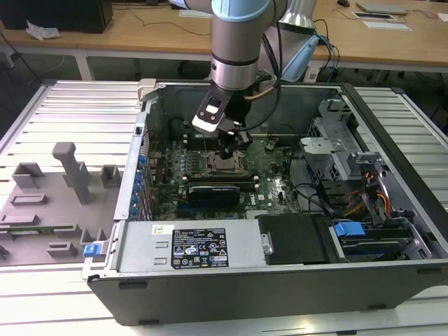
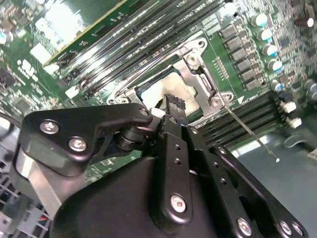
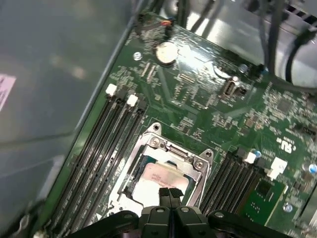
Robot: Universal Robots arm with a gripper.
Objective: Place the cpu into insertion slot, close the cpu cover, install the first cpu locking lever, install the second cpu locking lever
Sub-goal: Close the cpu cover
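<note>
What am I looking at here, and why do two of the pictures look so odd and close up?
A robot arm reaches into an open computer case lying on a ribbed metal table. The exterior view comes from a camera standing apart. Both wrist views come from cameras riding on the arm, looking past its black gripper. Its two fingers are shut together with nothing between them, tips just over the cpu, the pale square chip seated on the green motherboard. The silvery cpu cover frames the chip.
</note>
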